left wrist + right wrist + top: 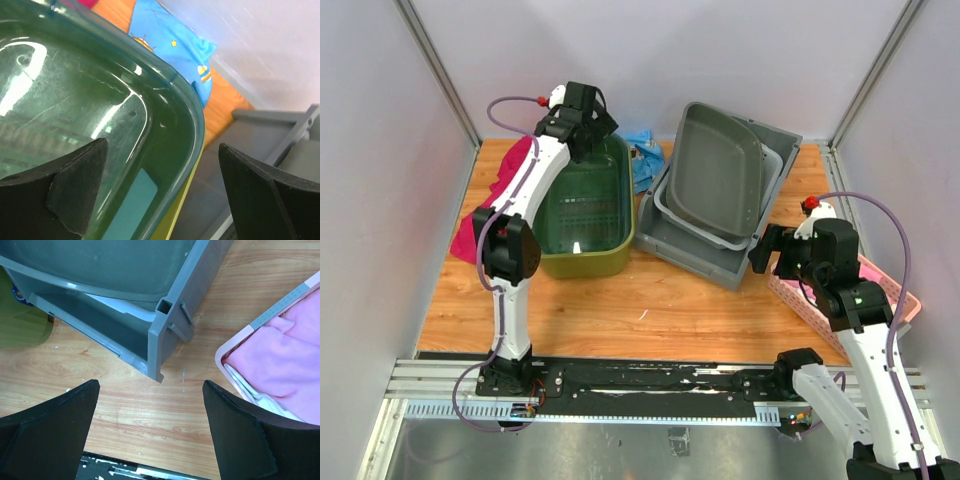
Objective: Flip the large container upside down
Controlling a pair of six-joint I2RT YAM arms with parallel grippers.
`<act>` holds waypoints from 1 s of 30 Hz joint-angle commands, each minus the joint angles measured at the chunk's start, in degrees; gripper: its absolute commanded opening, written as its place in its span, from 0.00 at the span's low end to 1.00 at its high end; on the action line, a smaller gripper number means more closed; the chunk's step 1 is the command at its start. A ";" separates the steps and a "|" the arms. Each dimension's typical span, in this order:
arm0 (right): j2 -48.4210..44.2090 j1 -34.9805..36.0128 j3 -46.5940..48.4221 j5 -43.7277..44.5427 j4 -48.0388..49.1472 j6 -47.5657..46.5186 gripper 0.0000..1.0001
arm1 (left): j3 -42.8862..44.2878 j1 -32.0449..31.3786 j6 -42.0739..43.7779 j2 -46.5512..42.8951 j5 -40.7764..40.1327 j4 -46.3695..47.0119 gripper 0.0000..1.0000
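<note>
The large grey crate point(672, 243) stands upright at the table's middle back, with a lighter grey tub point(715, 175) lying tilted in it. My right gripper point(763, 250) is open and empty, just off the crate's near right corner; in the right wrist view the gripper point(150, 425) hovers over bare wood in front of that crate corner point(160, 340). My left gripper point(595, 125) is open over the far right corner of a green bin point(580, 215). In the left wrist view the gripper point(165, 200) straddles the green bin's rim point(192, 105) without closing on it.
A pink basket point(798, 297) holding pink cloth point(295, 355) sits at the right edge, close to my right gripper. A blue cloth point(642, 155) lies between the green bin and the crate. A magenta cloth point(495, 200) lies left of the bin. Walls enclose three sides.
</note>
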 commanded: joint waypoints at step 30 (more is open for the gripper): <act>1.83 1.14 -0.12 -1.21 -1.18 -1.65 0.86 | 8.25 -0.49 -23.36 13.04 -4.68 4.91 0.57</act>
